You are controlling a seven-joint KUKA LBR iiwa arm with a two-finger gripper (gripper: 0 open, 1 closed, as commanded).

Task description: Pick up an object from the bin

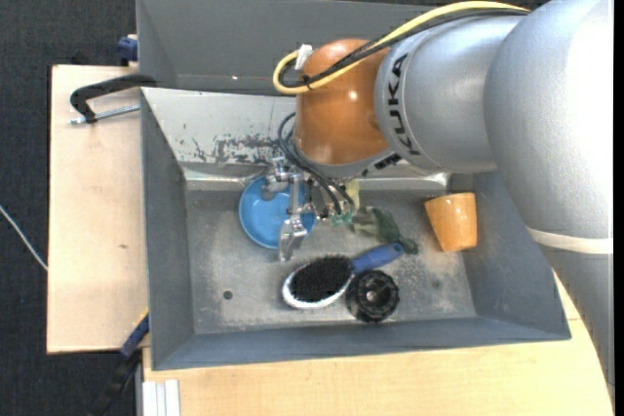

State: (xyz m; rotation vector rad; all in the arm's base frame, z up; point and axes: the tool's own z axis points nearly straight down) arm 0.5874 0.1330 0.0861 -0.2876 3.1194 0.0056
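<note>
My gripper point(290, 231) hangs low at the middle of the bin, under the arm's orange cover. It sits over the right edge of a round blue dish point(259, 213) that lies on the bin floor; I cannot tell whether they touch. Just below the gripper lies a hairbrush point(324, 281) with a white oval head, black bristles and a blue handle pointing up to the right. A dark green, leafy-looking thing point(382, 228) lies directly right of the gripper.
A black round cap-like thing point(374, 296) rests beside the brush head near the front wall. An orange cup point(452, 220) lies at the right wall. The arm covers the bin's back right part. Bare floor shows at the front left.
</note>
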